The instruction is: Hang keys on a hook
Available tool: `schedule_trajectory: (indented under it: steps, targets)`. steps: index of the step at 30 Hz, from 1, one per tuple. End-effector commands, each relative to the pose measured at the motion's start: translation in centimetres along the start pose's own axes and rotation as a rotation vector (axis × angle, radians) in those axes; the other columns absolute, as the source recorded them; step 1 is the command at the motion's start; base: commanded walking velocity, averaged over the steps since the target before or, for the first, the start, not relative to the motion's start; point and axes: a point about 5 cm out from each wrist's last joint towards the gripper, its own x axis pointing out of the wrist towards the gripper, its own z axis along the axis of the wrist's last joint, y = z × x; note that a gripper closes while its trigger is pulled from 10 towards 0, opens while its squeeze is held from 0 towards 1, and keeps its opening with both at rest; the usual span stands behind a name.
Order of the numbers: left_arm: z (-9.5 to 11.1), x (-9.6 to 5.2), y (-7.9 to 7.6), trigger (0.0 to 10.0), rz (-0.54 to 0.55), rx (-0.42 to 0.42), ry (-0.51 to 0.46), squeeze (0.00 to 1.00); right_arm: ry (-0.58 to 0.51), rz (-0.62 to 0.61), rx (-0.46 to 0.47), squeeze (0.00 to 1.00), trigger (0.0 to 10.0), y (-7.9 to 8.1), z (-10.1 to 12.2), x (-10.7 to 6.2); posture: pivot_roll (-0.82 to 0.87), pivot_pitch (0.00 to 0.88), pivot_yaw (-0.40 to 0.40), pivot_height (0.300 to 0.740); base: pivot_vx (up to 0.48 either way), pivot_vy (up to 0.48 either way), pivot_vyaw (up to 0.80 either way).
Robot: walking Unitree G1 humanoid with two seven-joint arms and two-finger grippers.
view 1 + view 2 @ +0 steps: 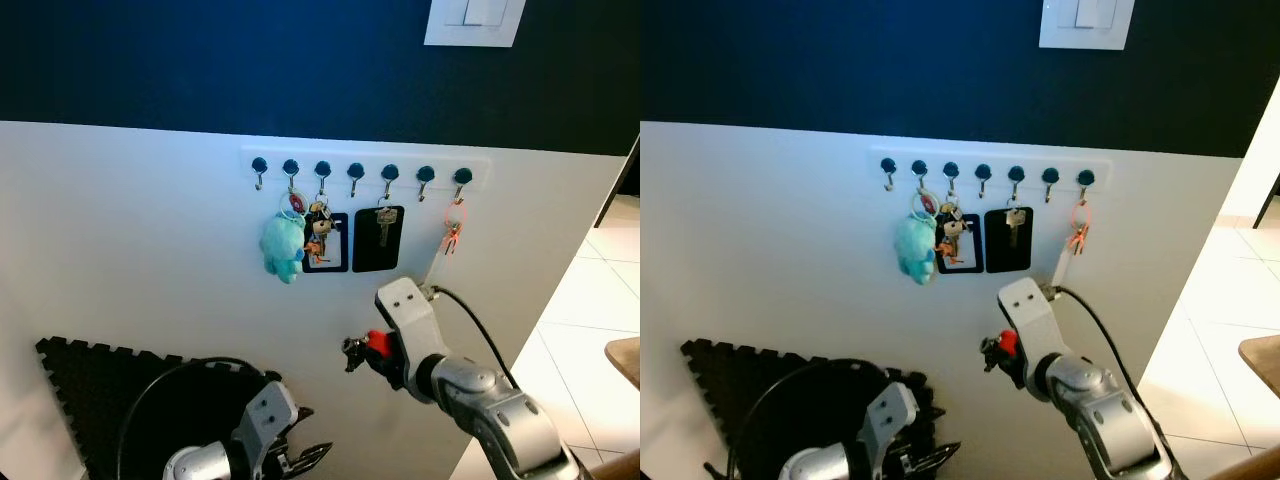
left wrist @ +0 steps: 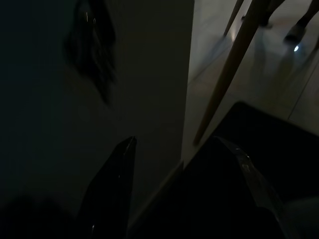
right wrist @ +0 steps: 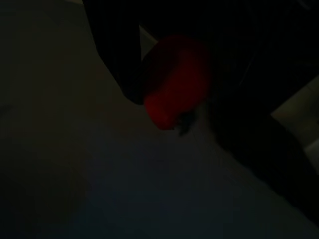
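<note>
My right gripper (image 1: 372,352) is clamped on the red-tagged keys (image 1: 364,348), held in front of the white wall at about six o'clock below the hook rail (image 1: 365,171). On that rail hang a teal plush keychain (image 1: 283,246), two black card holders and an orange carabiner (image 1: 453,232). My left gripper (image 1: 305,455) hangs low with fingers parted, near the black foam mat (image 1: 100,395).

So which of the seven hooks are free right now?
Three hooks: the leftmost, the fourth from the left and the sixth. Each of the other four carries keys or a tag.

no legible text, label or number anywhere
</note>
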Motion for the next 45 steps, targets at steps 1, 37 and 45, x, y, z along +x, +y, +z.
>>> schedule_trajectory:
  steps: [1, 37, 45]
  targets:
    - [0.5, 1.0, -0.7, 10.0, -0.043, 0.004, -0.018, 0.00, 0.000, 0.024, 0.022, 0.00, 10.0, 0.1, 0.2, -0.4, 0.04, 0.089, 0.001, 0.740, 0.000, 0.000, 0.00]
    - [1.1, 4.9, -2.5, 10.0, -0.039, 0.081, 0.001, 0.00, 0.113, 0.305, 0.068, 0.00, 10.0, 3.9, -1.0, -1.5, 0.04, 0.096, -0.009, 0.740, 0.000, 0.000, 0.00]
    - [1.6, 5.3, -2.3, 10.0, -0.021, 0.066, -0.018, 0.00, 0.111, 0.331, 0.065, 0.00, 10.0, 4.2, -0.8, -1.7, 0.04, 0.097, -0.011, 0.740, 0.000, 0.000, 0.00]
